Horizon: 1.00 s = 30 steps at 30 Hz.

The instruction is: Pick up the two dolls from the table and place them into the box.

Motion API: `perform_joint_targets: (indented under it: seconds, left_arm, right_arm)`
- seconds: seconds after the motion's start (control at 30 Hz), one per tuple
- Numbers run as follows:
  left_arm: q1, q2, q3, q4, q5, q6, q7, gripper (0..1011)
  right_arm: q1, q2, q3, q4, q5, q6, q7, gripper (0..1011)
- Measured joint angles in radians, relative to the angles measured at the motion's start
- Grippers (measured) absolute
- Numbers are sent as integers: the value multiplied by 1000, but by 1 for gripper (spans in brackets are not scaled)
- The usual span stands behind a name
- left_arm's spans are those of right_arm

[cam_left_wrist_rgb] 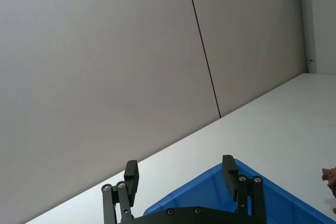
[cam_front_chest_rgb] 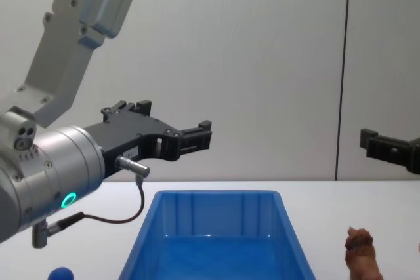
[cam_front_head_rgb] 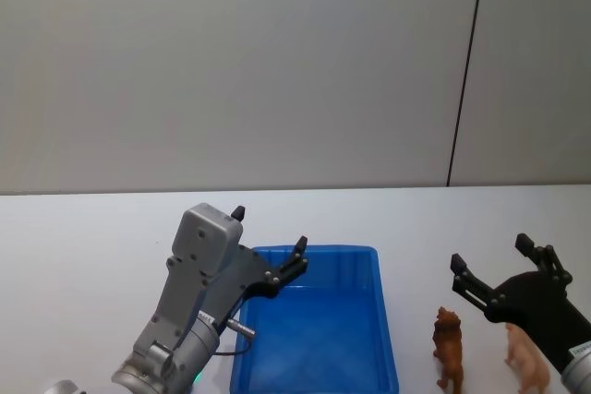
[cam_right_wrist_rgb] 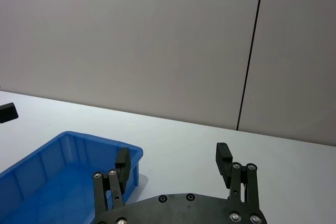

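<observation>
Behind everything stands a big plain wall; it is grey, flat and smooth; a thin dark line runs straight up it on the right side and cuts it into a wide piece and a narrow piece. The wall comes down to the far edge of the white table; the light is soft and even all over. In the left wrist view a pale upright strip stands at the far end of the wall; a brighter white panel is just beside it.
</observation>
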Motion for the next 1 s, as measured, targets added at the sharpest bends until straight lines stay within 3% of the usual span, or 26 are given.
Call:
perform_joint_targets:
  seconds: [1.0]
  left_arm:
    - [0,0,0,0,0,0,0,1002]
  right_arm:
    - [-6,13,9,2,12,2,14,1001]
